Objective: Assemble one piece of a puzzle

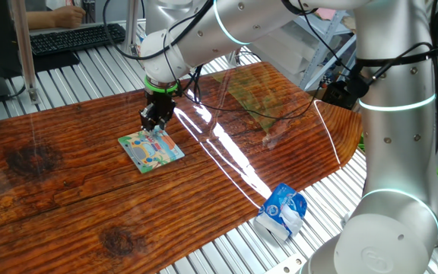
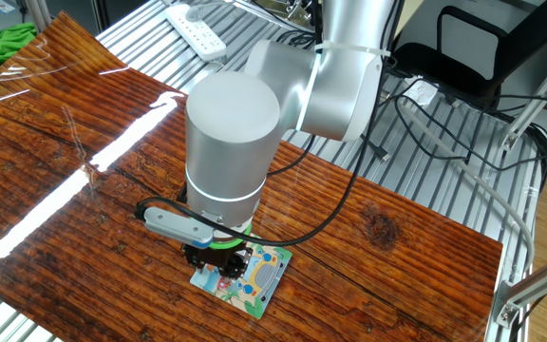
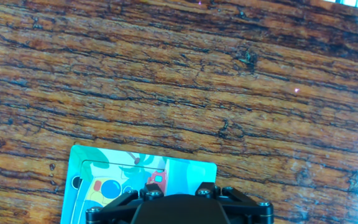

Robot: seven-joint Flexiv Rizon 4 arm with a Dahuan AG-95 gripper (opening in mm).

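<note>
The puzzle (image 1: 151,149) lies flat on the wooden table, a small square board with a teal border and a cartoon picture. It also shows in the other fixed view (image 2: 252,277) and in the hand view (image 3: 114,177). My gripper (image 1: 156,124) points straight down with its fingertips at or just above the puzzle's far edge. In the other fixed view the gripper (image 2: 218,265) stands over the puzzle's left part. In the hand view only the gripper's black body and linkage (image 3: 179,202) show; the fingertips are hidden. The piece is not visible in any view.
A crumpled blue and white packet (image 1: 283,211) lies near the table's front right edge. A clear plastic sheet (image 1: 268,103) rests on the far right of the table. The wooden top ends on metal slats (image 1: 226,243) all round.
</note>
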